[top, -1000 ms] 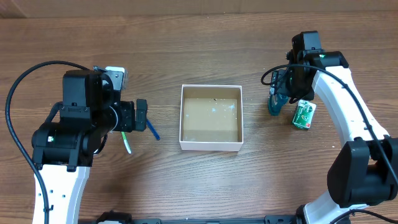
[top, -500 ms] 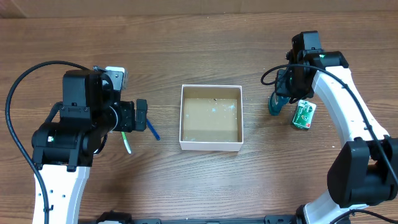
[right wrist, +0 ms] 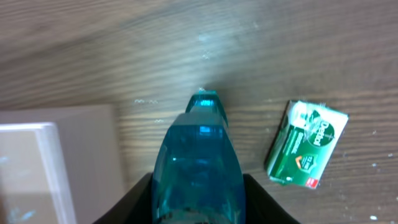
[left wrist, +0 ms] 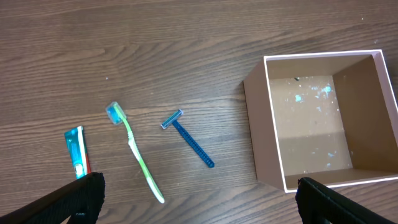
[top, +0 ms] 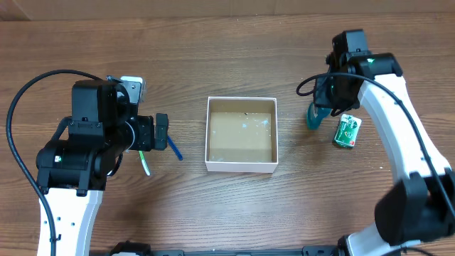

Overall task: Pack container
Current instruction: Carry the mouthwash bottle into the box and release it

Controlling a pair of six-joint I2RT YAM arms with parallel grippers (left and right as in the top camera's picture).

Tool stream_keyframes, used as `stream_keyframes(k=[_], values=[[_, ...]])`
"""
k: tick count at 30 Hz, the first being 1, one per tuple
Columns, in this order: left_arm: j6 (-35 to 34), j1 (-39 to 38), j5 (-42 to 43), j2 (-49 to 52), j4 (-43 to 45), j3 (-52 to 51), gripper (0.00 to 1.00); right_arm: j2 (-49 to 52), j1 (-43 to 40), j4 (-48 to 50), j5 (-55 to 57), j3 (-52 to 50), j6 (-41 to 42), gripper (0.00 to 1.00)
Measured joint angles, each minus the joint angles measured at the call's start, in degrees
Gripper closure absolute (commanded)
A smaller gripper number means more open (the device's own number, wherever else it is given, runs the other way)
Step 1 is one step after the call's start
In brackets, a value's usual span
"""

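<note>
Right fingers (right wrist: 260,205): clamped on teal bottle (right wrist: 199,162) | left fingers (left wrist: 74,199): wide apart

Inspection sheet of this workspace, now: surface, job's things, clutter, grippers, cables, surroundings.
Surface: wooden table, dark brown, no spills seen.
Job's things: white-walled box at centre, nothing packed in it, pale specks on its brown bottom. Teal bottle to its right, green soap pack beside the bottle. Toothbrush, razor and toothpaste tube lie on the wood to the box's left.
Clutter: nothing seen.
Grippers: left gripper open, above the razor area, holding nothing. Right gripper shut on the bottle.
Cables: left arm's cable loops wide; right arm's cable loops short near the bottle.
Surroundings: nothing seen.
</note>
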Motion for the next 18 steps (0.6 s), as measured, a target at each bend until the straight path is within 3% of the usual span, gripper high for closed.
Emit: stream_keyframes(k=[8, 13, 18], values=[[0.0, 0.0, 0.0, 0.0, 0.0, 0.0, 0.0, -13.0, 17.1, -5.4, 1.3, 9.4, 4.2, 0.96], [0.0, 0.0, 0.0, 0.0, 0.0, 0.0, 0.0, -10.4, 27.9, -2.9, 2.6, 9.6, 9.4, 0.96], [0.0, 0.0, 0.0, 0.0, 0.0, 0.0, 0.0, -2.6, 33.1, 0.0, 3.5, 9.6, 16.7, 0.96]])
